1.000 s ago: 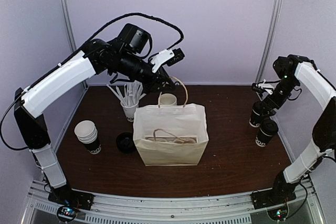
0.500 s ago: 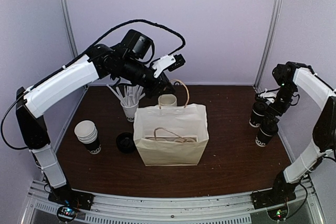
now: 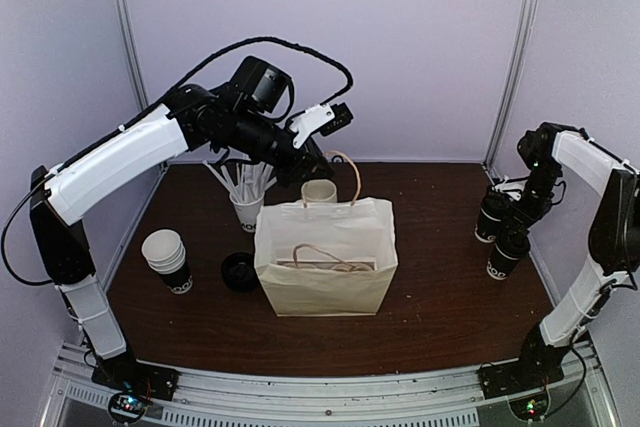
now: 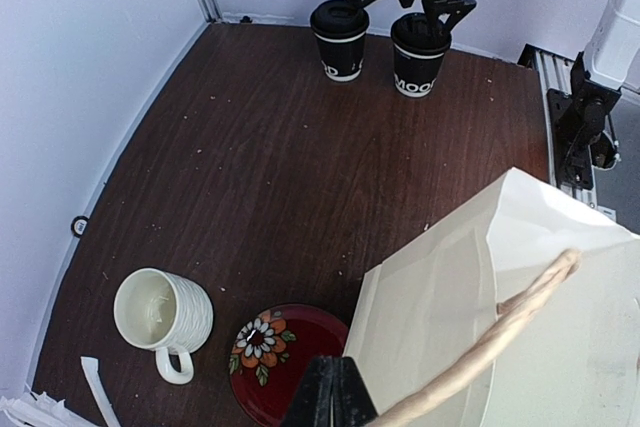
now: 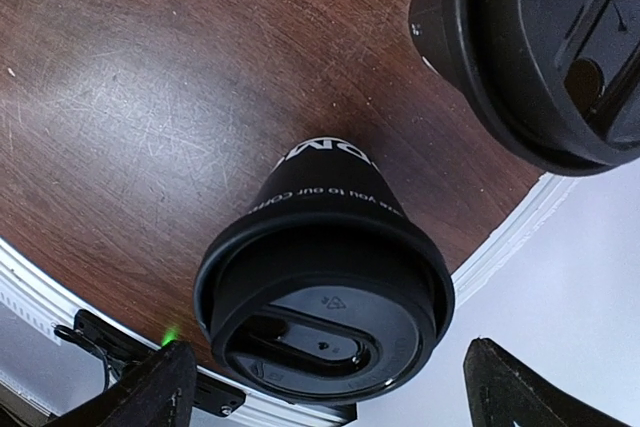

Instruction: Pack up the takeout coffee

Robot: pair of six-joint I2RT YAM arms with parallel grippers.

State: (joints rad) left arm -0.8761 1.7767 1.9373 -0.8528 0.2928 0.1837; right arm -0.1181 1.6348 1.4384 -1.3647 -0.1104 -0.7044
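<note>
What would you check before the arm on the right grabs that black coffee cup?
1. Right end effector open, with a finger on either side of the near black cup: ok.
2. That cup upright with its lid on: ok.
3. Second black cup apart from it: ok, though it stands close.
4. Left end effector holds the bag handle up: ok, the fingers look shut on it.
5. Paper bag mouth open wide enough for a cup: cannot tell.
</note>
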